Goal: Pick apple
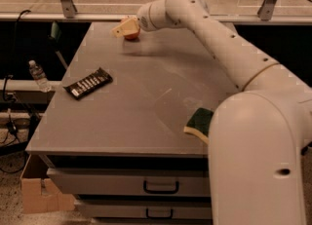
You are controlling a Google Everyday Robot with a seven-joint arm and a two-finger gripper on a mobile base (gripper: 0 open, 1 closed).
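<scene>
Tool (125, 27) at apple (133, 34), far table (146, 102) edge, arm (219, 44) stretched fwd

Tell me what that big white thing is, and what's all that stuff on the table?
That is a robot arm. At its tip is a gripper, its hand for grabbing. There is just one picture, from a camera looking down on the gray table from close by the robot's body. The gripper is at the far edge, right at the apple, which it should pick up. I can't tell if it holds the apple yet. Also on the table: a dark snack bar at the left and a green sponge near the front.
</scene>
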